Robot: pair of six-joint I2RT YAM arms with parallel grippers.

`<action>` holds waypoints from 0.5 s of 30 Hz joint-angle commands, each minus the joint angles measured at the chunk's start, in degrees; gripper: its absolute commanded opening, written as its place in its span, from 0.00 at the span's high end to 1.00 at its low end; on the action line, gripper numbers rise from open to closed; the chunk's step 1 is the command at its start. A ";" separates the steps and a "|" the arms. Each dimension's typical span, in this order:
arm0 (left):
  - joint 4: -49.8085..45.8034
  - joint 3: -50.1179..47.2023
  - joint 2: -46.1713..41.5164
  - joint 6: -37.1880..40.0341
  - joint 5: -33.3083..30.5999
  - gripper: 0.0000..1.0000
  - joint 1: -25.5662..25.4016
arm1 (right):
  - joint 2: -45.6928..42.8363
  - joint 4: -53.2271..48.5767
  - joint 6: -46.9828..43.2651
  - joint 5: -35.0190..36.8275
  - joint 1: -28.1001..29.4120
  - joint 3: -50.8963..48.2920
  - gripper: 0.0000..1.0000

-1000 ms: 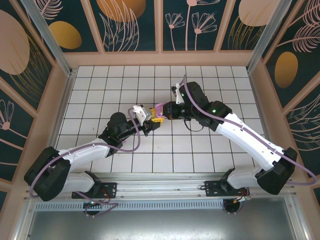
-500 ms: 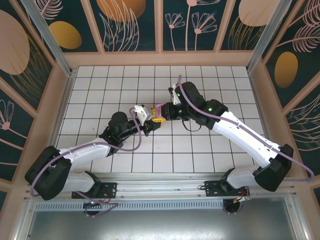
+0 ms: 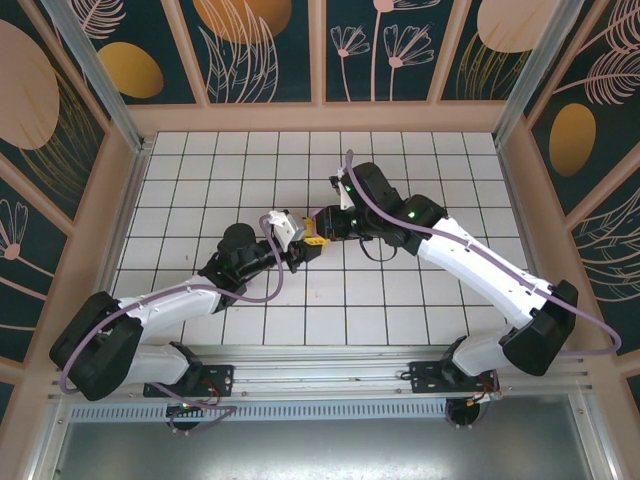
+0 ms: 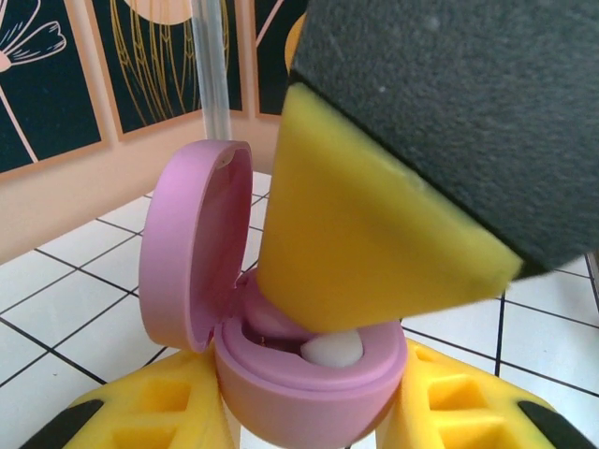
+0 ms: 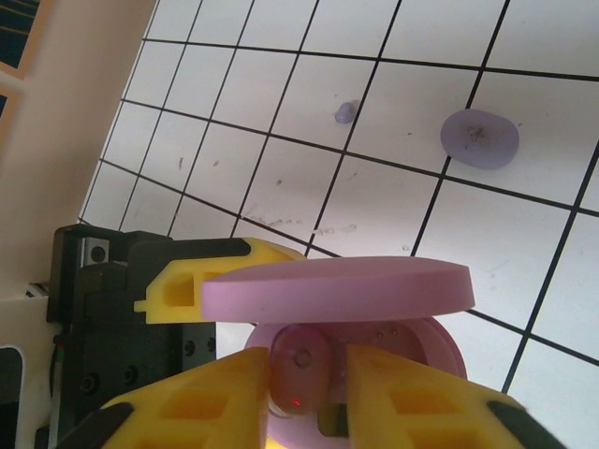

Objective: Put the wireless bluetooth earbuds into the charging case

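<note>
My left gripper point(image 4: 304, 423) is shut on the base of the pink charging case point(image 4: 309, 393), whose lid point(image 4: 192, 253) stands open. In the top view the case point(image 3: 317, 214) is held above the middle of the tiled floor, between the left gripper point(image 3: 312, 241) and the right gripper point(image 3: 331, 226). The right gripper point(image 5: 311, 367) reaches into the case point(image 5: 423, 344) under the lid point(image 5: 337, 288). A pink earbud point(image 5: 299, 372) with a red light sits in its slot between the fingers, and a narrow gap shows beside one finger. Its white tip point(image 4: 332, 351) shows below the right finger point(image 4: 365, 243).
On the tiles beyond the case lie a lavender oval case point(image 5: 479, 138) and a tiny lavender earbud point(image 5: 345, 113). Wooden walls with dark flower panels enclose the floor point(image 3: 200, 170) on three sides. A rail runs along the near edge point(image 3: 320, 382).
The right arm has kept its gripper over the open case. The left arm and the case have stayed in place.
</note>
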 commanded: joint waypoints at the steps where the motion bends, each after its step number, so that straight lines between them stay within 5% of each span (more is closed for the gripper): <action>1: 1.80 1.34 -0.36 1.58 -0.29 0.91 -0.28 | 0.31 -2.06 -0.27 1.31 0.54 1.62 0.69; 15: 0.76 0.65 -1.61 1.49 -1.21 0.91 -0.24 | -2.99 1.56 1.30 -0.22 0.44 0.50 0.66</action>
